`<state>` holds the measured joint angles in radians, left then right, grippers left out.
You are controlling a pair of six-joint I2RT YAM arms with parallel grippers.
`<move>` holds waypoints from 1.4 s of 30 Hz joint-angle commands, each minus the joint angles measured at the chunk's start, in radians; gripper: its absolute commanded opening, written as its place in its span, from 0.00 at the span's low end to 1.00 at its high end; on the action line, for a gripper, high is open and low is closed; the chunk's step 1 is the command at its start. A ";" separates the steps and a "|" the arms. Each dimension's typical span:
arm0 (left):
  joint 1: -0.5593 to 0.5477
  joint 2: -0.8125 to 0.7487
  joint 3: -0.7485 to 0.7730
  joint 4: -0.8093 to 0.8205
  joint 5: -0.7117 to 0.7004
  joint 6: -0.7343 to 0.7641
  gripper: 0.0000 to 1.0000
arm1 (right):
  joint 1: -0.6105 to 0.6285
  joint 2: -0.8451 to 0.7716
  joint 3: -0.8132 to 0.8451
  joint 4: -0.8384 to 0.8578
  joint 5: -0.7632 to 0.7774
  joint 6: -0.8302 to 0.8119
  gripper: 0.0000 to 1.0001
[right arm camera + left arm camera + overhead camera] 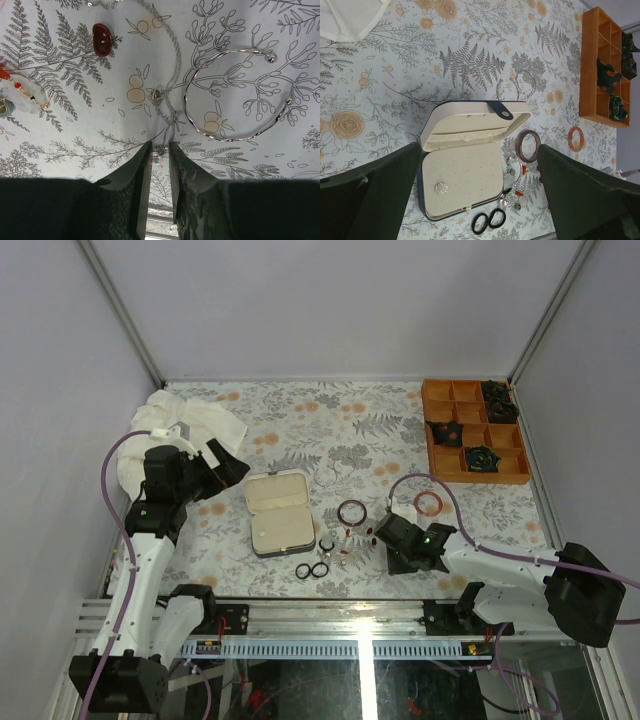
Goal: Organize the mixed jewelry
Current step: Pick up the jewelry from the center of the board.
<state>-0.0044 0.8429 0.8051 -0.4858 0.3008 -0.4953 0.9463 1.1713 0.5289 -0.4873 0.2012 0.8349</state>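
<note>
My right gripper (385, 532) is low over the table by the loose jewelry. In the right wrist view its jaws (159, 146) stand narrowly apart around the small crystal pendant (158, 159) of a thin silver chain (172, 60) lying on the cloth. A silver wire bangle (235, 95) lies to the right and a dark red bead (101, 39) to the upper left. My left gripper (225, 465) is open and empty, high above the open navy case (465, 175). Two black rings (488, 221), a brown bangle (527, 146), a reddish bangle (576, 138) and small earrings (517, 192) lie beside the case.
The case (280, 512) holds a silver flower stud (440, 188). A silver hoop (328, 476) lies behind the case. An orange divided tray (475, 430) with black rosettes stands at the back right. A white cloth (190, 425) lies at the back left.
</note>
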 commanded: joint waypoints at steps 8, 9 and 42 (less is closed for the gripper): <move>0.007 -0.008 -0.007 0.049 0.020 0.018 1.00 | 0.035 0.019 0.029 -0.009 0.042 0.038 0.15; 0.007 -0.009 -0.008 0.049 0.020 0.018 1.00 | 0.035 0.018 0.032 -0.011 0.046 0.036 0.12; -0.048 -0.002 0.000 0.045 0.210 0.017 1.00 | 0.035 -0.127 0.303 -0.169 0.199 -0.123 0.00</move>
<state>-0.0265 0.8593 0.7933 -0.4648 0.4458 -0.4915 0.9733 1.0775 0.7704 -0.6247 0.3553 0.7403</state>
